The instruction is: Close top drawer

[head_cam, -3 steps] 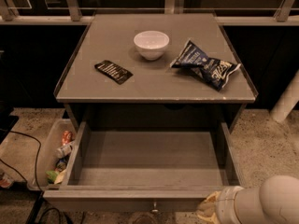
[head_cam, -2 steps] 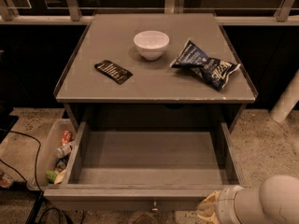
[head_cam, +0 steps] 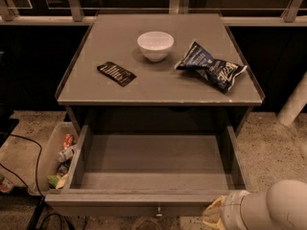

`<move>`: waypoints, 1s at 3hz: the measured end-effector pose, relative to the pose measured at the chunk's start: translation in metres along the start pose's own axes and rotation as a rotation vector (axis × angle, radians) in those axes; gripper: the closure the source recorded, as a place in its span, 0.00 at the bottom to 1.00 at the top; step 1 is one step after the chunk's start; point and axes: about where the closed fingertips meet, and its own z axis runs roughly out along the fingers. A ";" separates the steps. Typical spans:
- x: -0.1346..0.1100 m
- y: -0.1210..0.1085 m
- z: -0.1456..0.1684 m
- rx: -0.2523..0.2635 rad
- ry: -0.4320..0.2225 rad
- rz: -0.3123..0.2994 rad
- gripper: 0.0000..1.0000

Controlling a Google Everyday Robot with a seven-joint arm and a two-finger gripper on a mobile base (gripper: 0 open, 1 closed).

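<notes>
The top drawer of the grey cabinet is pulled fully out toward me and its deep box is empty. Its flat front runs along the bottom of the view, with a small metal knob at its middle. My arm's white forearm enters at the bottom right, by the drawer's front right corner. The gripper itself is partly in view at that corner. The two lower drawers are hidden under the open one.
On the cabinet top stand a white bowl, a dark flat packet and a blue chip bag. A clear bin of snacks sits on the floor left of the drawer. A black cable runs at left. A white post stands at right.
</notes>
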 end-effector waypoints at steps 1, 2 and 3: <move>0.000 0.000 0.000 0.002 0.000 0.000 0.12; -0.005 -0.006 -0.002 0.031 -0.005 -0.016 0.00; -0.017 -0.045 -0.019 0.116 -0.076 -0.007 0.18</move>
